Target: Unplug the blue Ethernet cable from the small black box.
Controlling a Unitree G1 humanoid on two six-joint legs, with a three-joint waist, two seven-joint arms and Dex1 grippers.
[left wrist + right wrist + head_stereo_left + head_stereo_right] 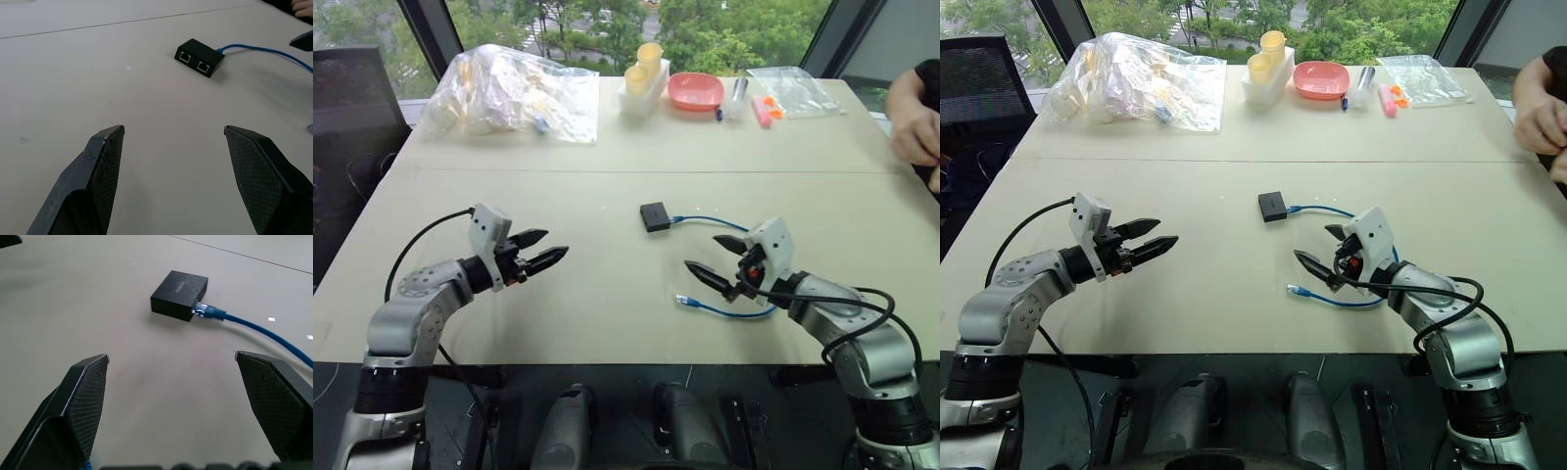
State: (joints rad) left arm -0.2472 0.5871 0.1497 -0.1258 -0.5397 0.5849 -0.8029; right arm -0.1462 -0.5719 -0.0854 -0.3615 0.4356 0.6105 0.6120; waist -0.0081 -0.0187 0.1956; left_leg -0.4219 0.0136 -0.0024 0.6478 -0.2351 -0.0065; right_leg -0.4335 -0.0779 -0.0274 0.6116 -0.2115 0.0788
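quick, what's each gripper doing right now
left gripper: open, holding nothing, above the table.
right gripper: open, holding nothing, near the blue cable, which is plugged into the black box.

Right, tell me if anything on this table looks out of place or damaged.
Nothing stands out. The blue Ethernet cable is plugged into the small black box, its free plug lying loose on the table. Both the left gripper and right gripper hang open, touching nothing.

Arms: rounded silver-grey metal segments, black joint collars.
Wrists: small white boxy camera housings.
Left gripper (542, 249): two black tapered fingers (100, 161) with cross-hatched pads.
Right gripper (716, 258): same black fingers, red detail at base.
Cables: thick black looped cords.
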